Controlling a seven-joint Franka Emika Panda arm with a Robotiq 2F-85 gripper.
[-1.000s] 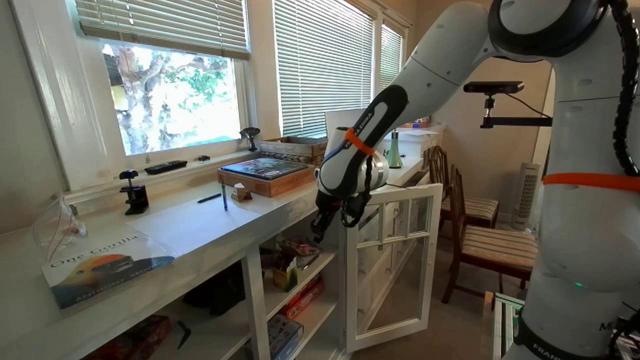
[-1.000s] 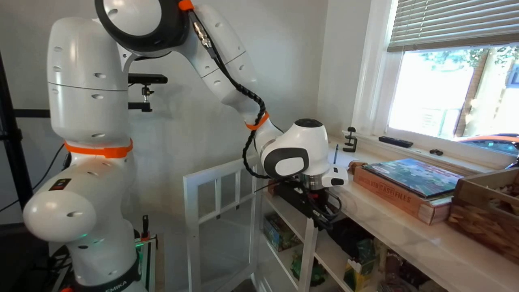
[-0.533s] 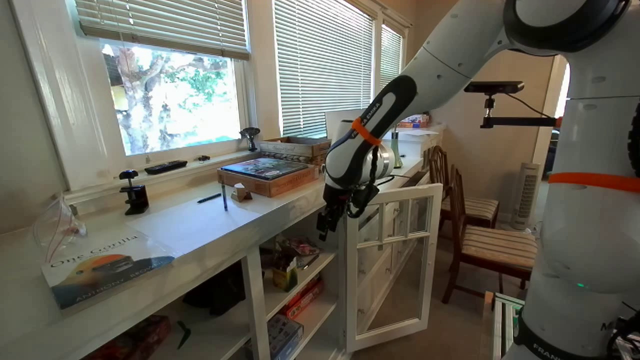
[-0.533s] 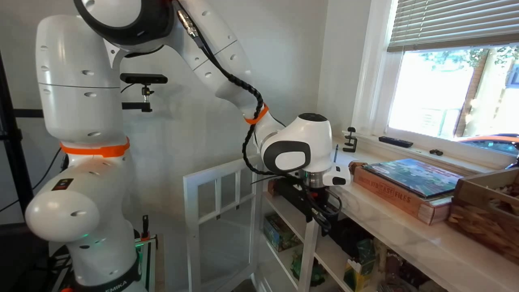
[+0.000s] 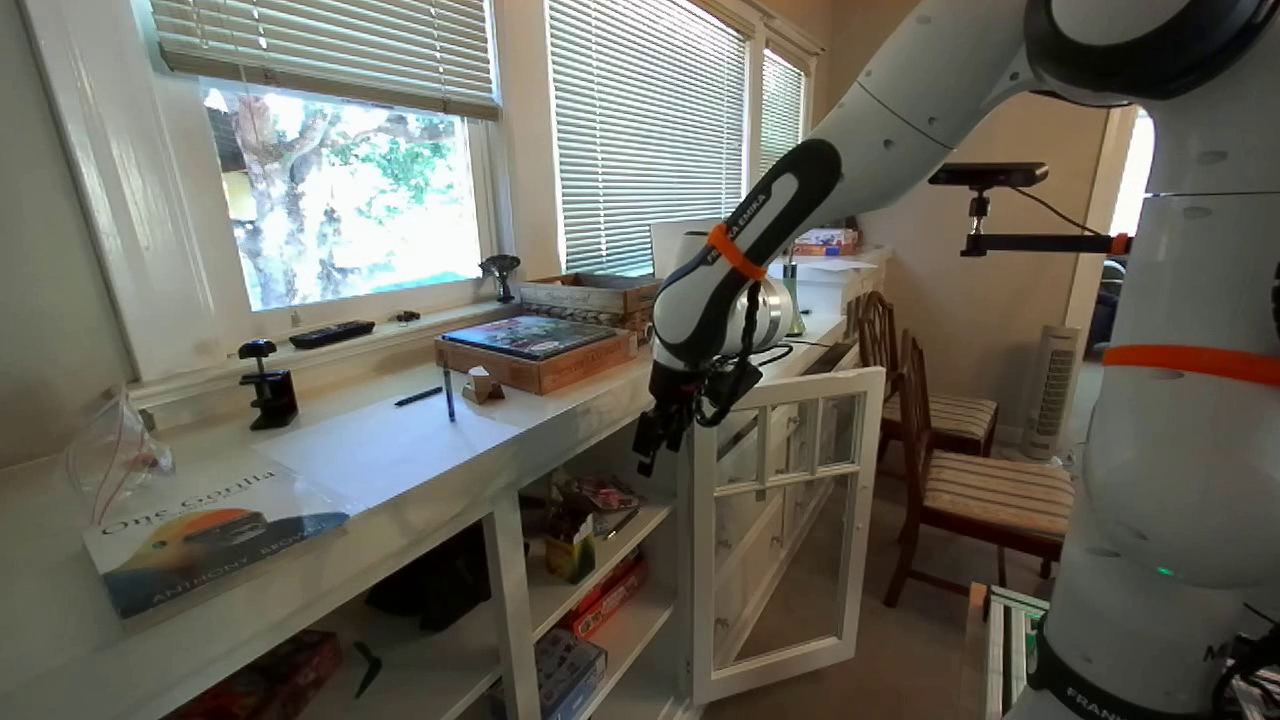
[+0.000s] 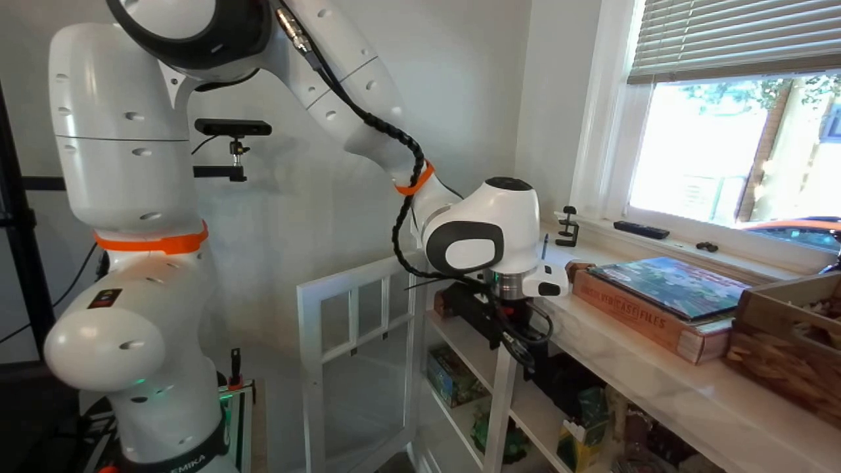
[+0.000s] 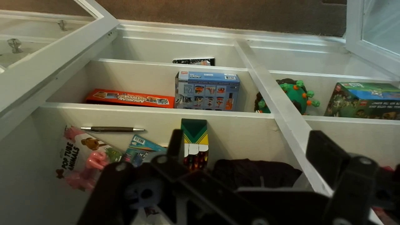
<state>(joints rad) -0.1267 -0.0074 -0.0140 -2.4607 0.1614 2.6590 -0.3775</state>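
A worktop (image 5: 50, 585) ran above a white cabinet (image 7: 147, 45), one glazed door (image 5: 786, 480) standing ajar and a post (image 7: 293, 129) dividing its compartments. The hand (image 7: 247, 142) hung before the upper shelf (image 7: 240, 134), fingers (image 7: 325, 154) wide apart, gripping nothing. On that shelf, in the wrist view, lay a dark cloth (image 7: 256, 172), a flap-up crayon box (image 7: 195, 137) beside it, and a pen (image 7: 114, 129). Sound technique probably required slow motion, both fingers clear of post and shelf edge.
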